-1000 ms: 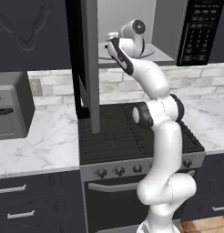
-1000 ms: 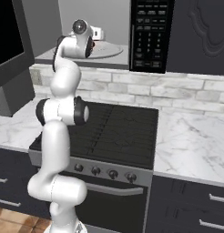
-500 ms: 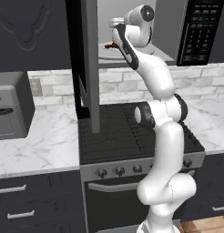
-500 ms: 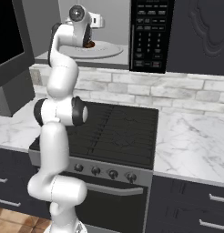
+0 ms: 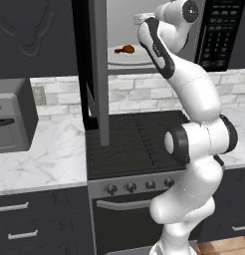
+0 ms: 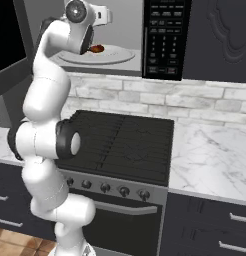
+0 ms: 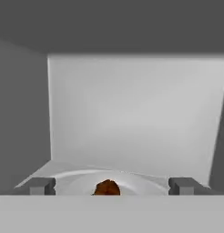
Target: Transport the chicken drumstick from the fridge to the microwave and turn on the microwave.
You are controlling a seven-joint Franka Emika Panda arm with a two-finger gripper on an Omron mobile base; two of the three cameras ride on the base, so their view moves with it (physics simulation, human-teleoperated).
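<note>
The chicken drumstick (image 5: 125, 49) lies on the white round plate (image 6: 115, 56) inside the microwave (image 6: 162, 37) — the transport stage appears complete. The gripper (image 7: 112, 185) is at the cavity mouth with its jaws spread wide and nothing between them; the drumstick sits just below them. The door (image 5: 97, 69) stands open. Remaining — clear the arm, close the door, start the microwave at the button panel (image 6: 163, 36).
</note>
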